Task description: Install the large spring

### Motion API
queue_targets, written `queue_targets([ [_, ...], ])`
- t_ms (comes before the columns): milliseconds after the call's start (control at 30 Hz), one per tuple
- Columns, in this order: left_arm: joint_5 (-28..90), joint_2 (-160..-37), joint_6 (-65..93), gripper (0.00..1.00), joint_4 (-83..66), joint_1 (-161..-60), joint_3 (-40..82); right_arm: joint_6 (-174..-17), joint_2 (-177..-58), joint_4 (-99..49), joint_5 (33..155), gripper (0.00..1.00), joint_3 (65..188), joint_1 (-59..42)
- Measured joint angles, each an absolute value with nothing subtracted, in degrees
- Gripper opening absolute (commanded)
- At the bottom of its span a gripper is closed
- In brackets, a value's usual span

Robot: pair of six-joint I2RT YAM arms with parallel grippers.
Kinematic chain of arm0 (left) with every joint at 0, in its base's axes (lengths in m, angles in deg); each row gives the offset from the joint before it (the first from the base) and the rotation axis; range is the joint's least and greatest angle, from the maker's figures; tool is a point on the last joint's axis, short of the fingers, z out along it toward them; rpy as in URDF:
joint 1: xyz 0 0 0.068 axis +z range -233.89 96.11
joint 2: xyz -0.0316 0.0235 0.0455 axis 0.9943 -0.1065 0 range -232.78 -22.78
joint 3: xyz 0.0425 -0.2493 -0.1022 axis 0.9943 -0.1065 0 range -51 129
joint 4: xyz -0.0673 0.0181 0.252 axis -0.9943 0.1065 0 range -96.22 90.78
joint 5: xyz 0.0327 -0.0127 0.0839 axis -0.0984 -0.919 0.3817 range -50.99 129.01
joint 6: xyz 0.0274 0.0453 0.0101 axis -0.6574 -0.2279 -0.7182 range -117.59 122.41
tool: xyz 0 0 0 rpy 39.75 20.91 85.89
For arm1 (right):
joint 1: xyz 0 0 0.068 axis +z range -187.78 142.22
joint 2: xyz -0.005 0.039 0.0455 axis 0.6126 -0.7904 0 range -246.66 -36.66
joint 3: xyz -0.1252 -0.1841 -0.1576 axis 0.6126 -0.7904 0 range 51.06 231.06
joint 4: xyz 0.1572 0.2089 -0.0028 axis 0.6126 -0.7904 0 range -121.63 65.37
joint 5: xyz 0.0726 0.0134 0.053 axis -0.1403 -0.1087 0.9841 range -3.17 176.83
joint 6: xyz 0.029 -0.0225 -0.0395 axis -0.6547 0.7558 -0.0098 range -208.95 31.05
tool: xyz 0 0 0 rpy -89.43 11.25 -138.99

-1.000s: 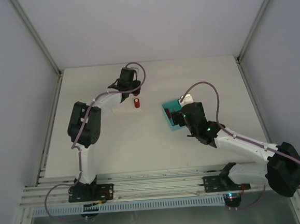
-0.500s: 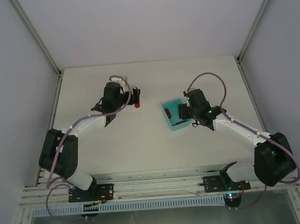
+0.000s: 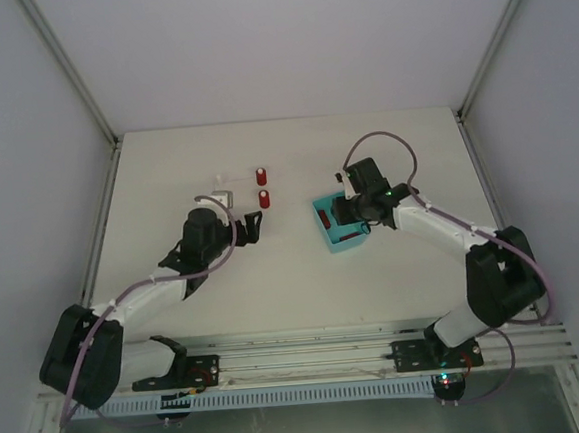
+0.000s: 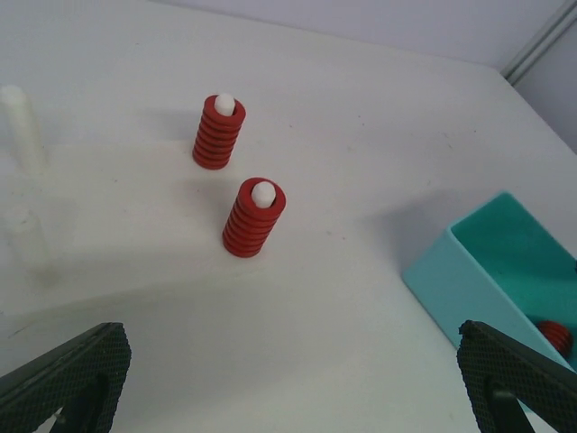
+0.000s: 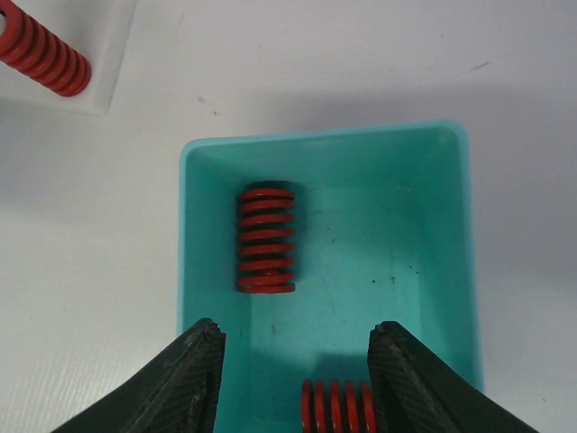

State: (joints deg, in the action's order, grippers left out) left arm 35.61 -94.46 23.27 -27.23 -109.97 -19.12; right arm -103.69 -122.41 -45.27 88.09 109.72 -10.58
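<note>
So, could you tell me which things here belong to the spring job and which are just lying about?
Part of the job: teal bin, two loose springs inside it, two springs on pegs, bare pegs, right gripper.
Just about: arm cables, metal rail.

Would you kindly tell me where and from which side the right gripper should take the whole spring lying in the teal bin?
Mid-length, across its coils, from straight above. The spring lies on its side on the floor of the bin, with free space on both flanks, and the right gripper looks open wide enough to straddle it.
</note>
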Motion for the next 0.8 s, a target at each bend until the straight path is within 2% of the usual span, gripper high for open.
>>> queue_targets([
  [300,40.2,-91.36,20.01,0.99,-30.86,-112.29,-24.71,-102.97,-133.21,-47.74,92.26,0.5,116.14,-10.56],
  [567,42.25,-86.0,18.66,0.99,-32.65,-112.29,-25.81,-101.81,-138.06,-48.7,94.6,0.52,116.54,-10.45],
  [800,42.76,-86.13,18.68,0.99,-32.94,-112.36,-26.02,-101.05,-141.91,-49.27,94.53,0.52,118.81,-10.45],
])
